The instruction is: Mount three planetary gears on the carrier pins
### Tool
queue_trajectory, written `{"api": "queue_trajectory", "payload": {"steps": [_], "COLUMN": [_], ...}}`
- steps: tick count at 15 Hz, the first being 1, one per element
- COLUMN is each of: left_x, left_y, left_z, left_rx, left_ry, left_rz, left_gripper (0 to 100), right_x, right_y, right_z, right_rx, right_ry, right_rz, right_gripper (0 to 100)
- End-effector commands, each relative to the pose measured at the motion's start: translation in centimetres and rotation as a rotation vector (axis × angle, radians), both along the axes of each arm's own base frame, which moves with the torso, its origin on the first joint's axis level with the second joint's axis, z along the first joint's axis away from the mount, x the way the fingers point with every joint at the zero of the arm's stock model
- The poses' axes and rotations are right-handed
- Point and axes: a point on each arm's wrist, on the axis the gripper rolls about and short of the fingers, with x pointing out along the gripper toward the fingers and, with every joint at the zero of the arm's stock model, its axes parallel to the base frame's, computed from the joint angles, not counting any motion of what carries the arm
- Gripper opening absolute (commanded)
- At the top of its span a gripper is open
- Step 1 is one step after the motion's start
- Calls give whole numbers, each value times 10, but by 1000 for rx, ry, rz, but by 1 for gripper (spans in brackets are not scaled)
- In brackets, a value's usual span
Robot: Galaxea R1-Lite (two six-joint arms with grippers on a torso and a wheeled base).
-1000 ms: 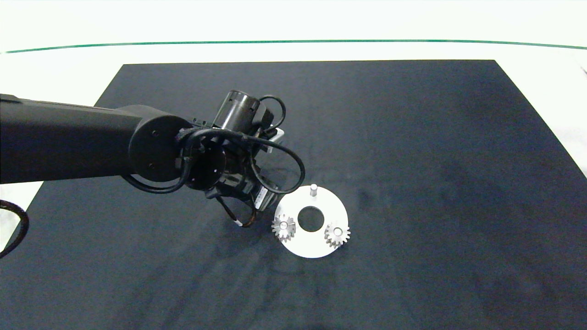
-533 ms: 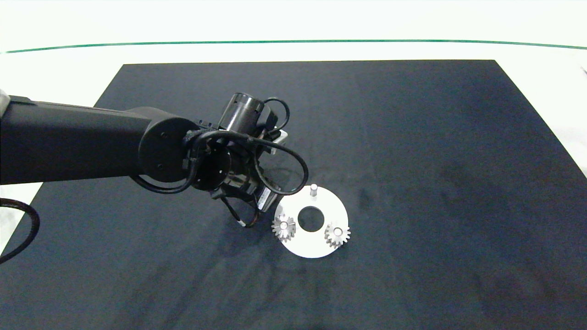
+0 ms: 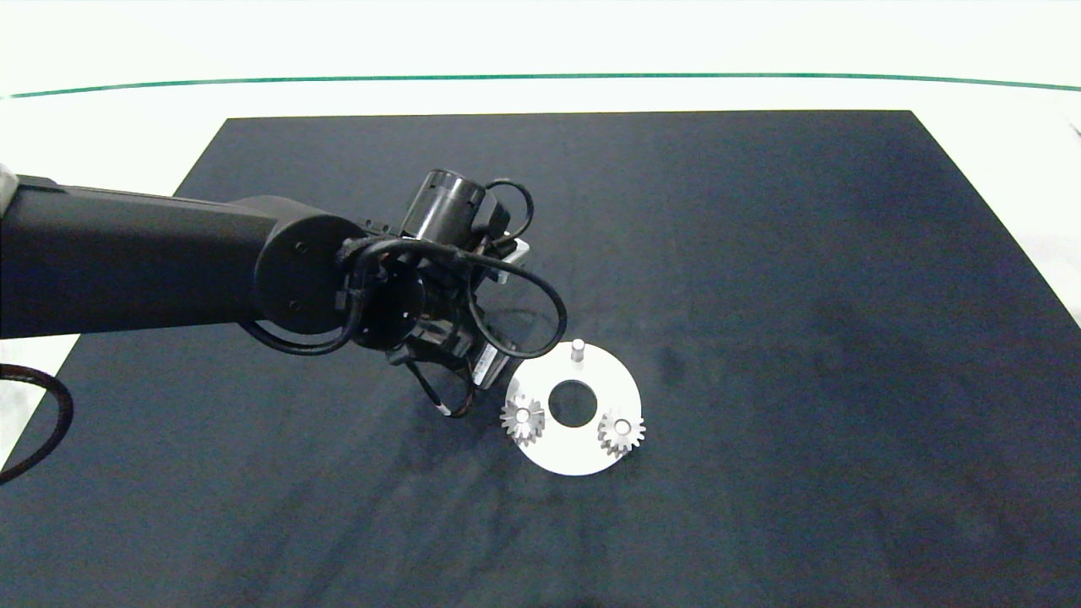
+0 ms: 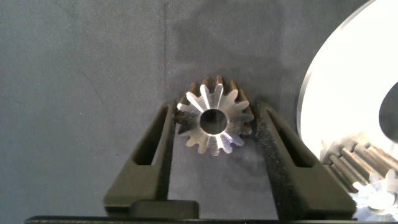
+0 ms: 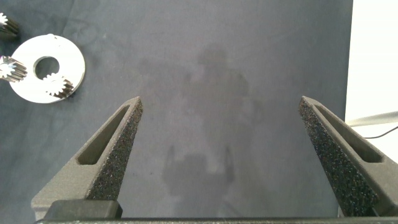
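Head view first: white disc (image 3: 574,452) is sitting on the dark mat (image 3: 760,253), and I am using that disc as my landmark. Two planetary gears are already sitting on carrier pins, one (image 3: 522,420) at the disc's left edge, the other (image 3: 621,433) at its lower right. Third pin (image 3: 578,350) is standing bare at the disc's far side. My left arm (image 3: 169,262) is reaching in from the left edge, its wrist hanging just beside the disc's left rim; I cannot see the fingers from up here.

Left wrist view: left gripper (image 4: 214,134) is clamping the third gear (image 4: 215,122), one finger (image 4: 152,155) pressing each side of the teeth, bore facing the camera. That gear is sitting just beside the disc (image 4: 342,81), clear of its rim, over the mat. One mounted gear (image 4: 364,165) is showing on the disc near the fingers.

Right wrist view: right gripper (image 5: 224,124) is hovering with jaws spread wide, holding nothing, well apart from the disc (image 5: 28,87), which is showing small with a gear (image 5: 57,84) on it. A second mounted gear (image 5: 12,68) is peeking at the disc's edge.
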Motion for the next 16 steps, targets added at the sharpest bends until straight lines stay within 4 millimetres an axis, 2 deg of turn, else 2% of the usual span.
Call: {"api": "queue_trajectory", "payload": {"steps": [1, 6, 10, 13, 16], "left_x": [-1, -2, -10, -29, -46], "left_y": [0, 3, 6, -1, -17], "left_z": [3, 2, 20, 40, 45], "left_rx": [1, 2, -27, -36, -45], "left_ry": [-6, -1, -48, -100, -111], "left_rz": [-2, 3, -7, -79, -149], "left_gripper": [41, 32, 23, 19, 19], "right_x": [0, 0, -1, 0, 1], "right_y": [0, 0, -1, 0, 1], "right_z": [-1, 0, 1, 1, -1], "right_rx": [-4, -6, -3, -3, -7], "right_ry": [5, -4, -10, -11, -3], "right_rz": [-2, 0, 0, -2, -2], "right_gripper": [100, 100, 100, 100, 100]}}
